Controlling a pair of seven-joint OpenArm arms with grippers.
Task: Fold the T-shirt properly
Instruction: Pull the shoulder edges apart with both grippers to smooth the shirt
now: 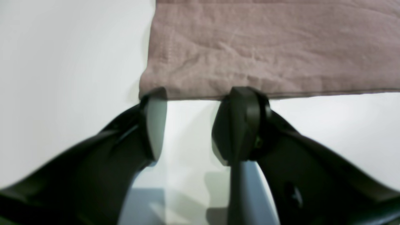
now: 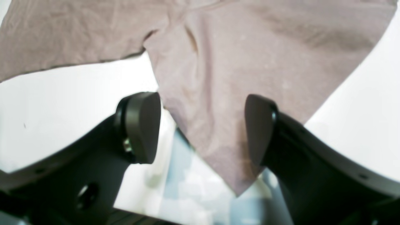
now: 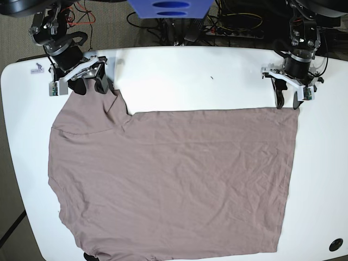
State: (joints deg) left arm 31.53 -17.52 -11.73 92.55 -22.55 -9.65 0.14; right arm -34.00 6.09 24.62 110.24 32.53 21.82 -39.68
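The taupe T-shirt (image 3: 174, 179) lies spread flat and wrinkled over most of the white table (image 3: 190, 76). My left gripper (image 3: 288, 100) is open at the shirt's far right hem corner. In the left wrist view the left gripper (image 1: 200, 98) has its fingertips (image 1: 245, 103) touching the hem edge of the T-shirt (image 1: 265, 53), with no cloth between them. My right gripper (image 3: 89, 87) is open at the far left sleeve. In the right wrist view the right gripper (image 2: 201, 125) straddles the pointed sleeve tip of the T-shirt (image 2: 218, 93), which lies between the open jaws.
Cables and a blue object (image 3: 169, 8) sit behind the table's far edge. A small black round mark (image 3: 335, 244) is at the table's near right corner. Bare white table runs along the back between the two arms.
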